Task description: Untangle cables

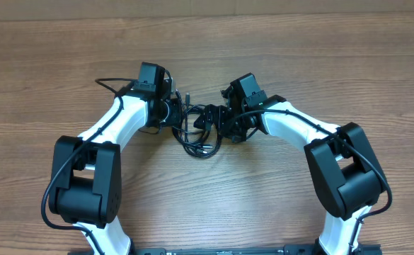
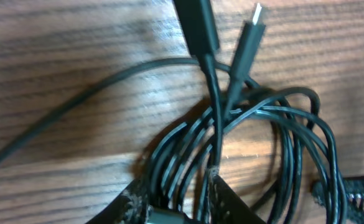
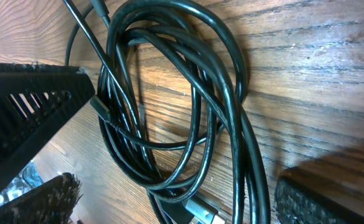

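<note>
Surface: brown wood-grain table [image 1: 207, 42], with both arms reaching in from its near edge and meeting over the middle.
Cables: thin black cables [image 1: 199, 133] lie in one tangled bundle about midway between the table's left and right edges, directly between the two wrists. Their loops overlap and cross.
Loose ends: the left wrist view shows a metal-tipped plug [image 2: 254, 15] and a second black plug body [image 2: 197, 28] sticking out of the bundle. A single strand [image 2: 76, 99] trails away across the wood.
Left gripper [image 2: 178, 199]: low on the bundle, its fingers on either side of several strands with little room to spare. Whether they actually pinch the strands cannot be told.
Right gripper [image 3: 182, 134]: spread wide, with the fingers well apart on opposite sides of the coil and holding nothing.
Step in hand: probably taking a first hold, with the left side gathering a few strands while the right is free.
Progress: early, since no cable lies separate.
Next move calls for: a sure hold on the left, then the right closing on a different loop or a plug end. A slow pull apart should follow, so the loops slide free instead of cinching.
Risk: grabbing shared strands would only drag the whole bundle.
</note>
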Available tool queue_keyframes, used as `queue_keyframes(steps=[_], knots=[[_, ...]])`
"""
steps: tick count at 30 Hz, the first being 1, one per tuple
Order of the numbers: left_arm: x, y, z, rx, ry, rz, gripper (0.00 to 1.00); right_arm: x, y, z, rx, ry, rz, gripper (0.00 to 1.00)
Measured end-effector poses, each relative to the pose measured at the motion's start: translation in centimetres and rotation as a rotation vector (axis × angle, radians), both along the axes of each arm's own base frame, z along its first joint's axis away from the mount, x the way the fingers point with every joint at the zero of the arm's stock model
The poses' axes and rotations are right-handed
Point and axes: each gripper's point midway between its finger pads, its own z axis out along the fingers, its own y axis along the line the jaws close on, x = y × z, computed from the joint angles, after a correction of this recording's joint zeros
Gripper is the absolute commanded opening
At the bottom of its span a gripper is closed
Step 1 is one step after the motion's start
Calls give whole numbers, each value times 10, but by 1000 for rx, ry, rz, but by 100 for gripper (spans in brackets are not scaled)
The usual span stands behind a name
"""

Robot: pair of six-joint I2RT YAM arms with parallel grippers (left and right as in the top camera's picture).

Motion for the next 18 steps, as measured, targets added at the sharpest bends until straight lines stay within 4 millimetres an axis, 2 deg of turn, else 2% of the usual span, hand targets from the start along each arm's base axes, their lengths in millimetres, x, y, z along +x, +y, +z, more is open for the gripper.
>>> queue_keyframes(steps=[11, 15, 18], knots=[[-9, 2, -9, 37, 24, 10, 18, 0, 0, 0, 0, -1, 0, 100], [-15, -5, -9, -2, 51, 8, 18, 0, 0, 0, 0, -1, 0, 100], [-20, -20, -7, -61, 70, -13, 18, 0, 0, 0, -1, -1, -1, 100]])
